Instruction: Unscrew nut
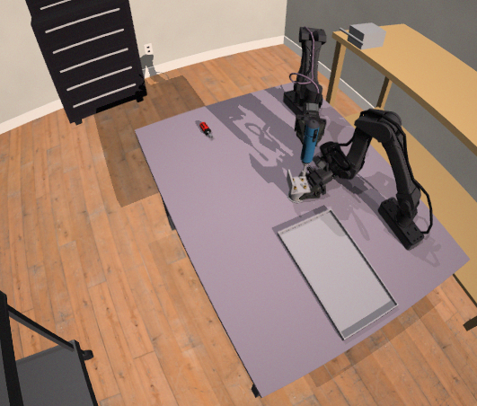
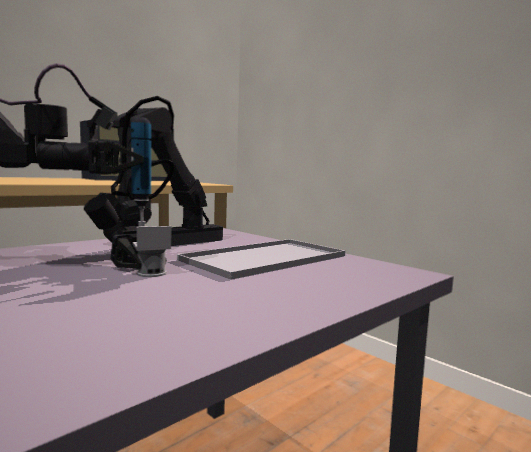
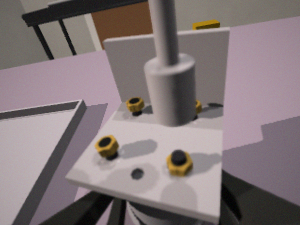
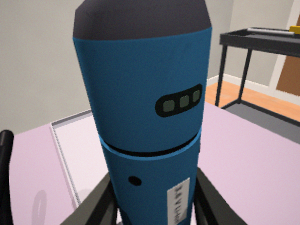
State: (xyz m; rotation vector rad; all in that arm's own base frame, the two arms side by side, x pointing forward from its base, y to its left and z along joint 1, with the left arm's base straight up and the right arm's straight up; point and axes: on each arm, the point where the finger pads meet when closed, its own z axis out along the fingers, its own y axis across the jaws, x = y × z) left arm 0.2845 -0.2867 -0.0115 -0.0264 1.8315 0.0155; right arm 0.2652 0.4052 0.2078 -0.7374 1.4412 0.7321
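Observation:
The joint module (image 1: 296, 197) (image 2: 152, 263) stands upright on the table. Its white bracket (image 1: 291, 178) (image 2: 154, 238) (image 3: 135, 64) is on top, with yellow nuts at its four corners. In the left wrist view the stud sticks up well through the front-right nut (image 3: 179, 166), which sits low; the front-left nut (image 3: 107, 146) and back-left nut (image 3: 135, 105) sit higher. My left gripper (image 2: 134, 260) is shut on the module below the bracket. My right gripper (image 2: 141, 159) (image 4: 154, 174) is shut on the upright blue nut driver (image 1: 310, 144) (image 4: 150, 99). Its socket (image 3: 172, 94) partly hides the back-right nut (image 3: 198, 106); contact is unclear.
A shallow grey tray (image 1: 336, 269) (image 2: 264, 257) (image 3: 30, 149) lies beside the module. A small red tool (image 1: 205, 128) lies near the table's far left corner. Both arms are close together around the module. The table (image 1: 237, 251) has a long open edge on the left in the top view.

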